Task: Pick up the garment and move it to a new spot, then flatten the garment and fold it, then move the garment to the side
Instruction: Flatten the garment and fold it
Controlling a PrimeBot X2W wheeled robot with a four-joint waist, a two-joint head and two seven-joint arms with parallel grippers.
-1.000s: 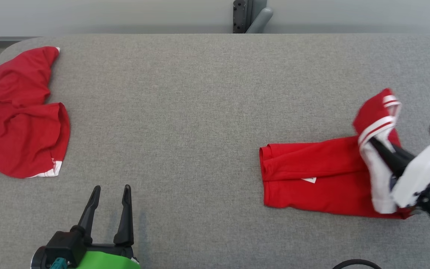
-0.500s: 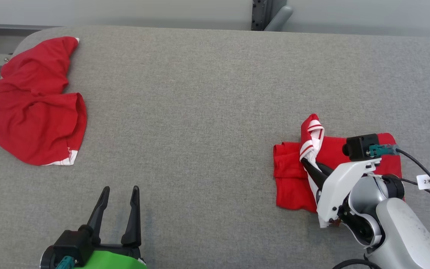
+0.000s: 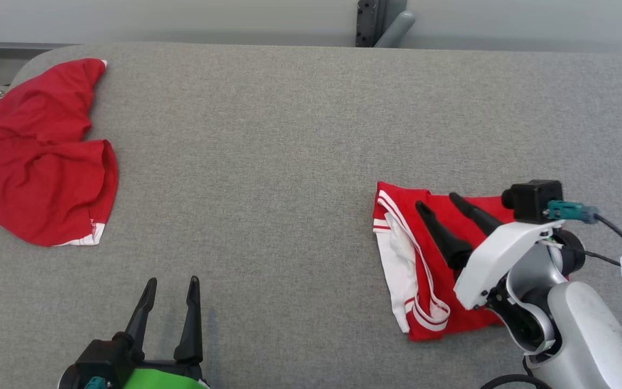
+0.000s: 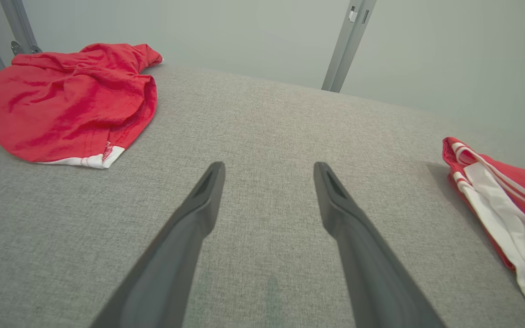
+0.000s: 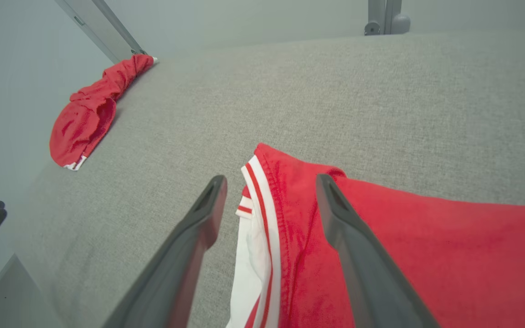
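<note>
Lying folded on the right part of the grey, cloth-covered table, the red garment is seen as a rough rectangle. A white panel and red-and-white striped bands are turned up along its left edge. The right gripper is held over it with its two dark, tapered fingers spread apart and nothing pinched between them; whether they touch the cloth cannot be told. The left gripper is seen near the front edge, likewise parted and empty. A second garment, red, crumpled and white-trimmed, is found at the far left end.
</note>
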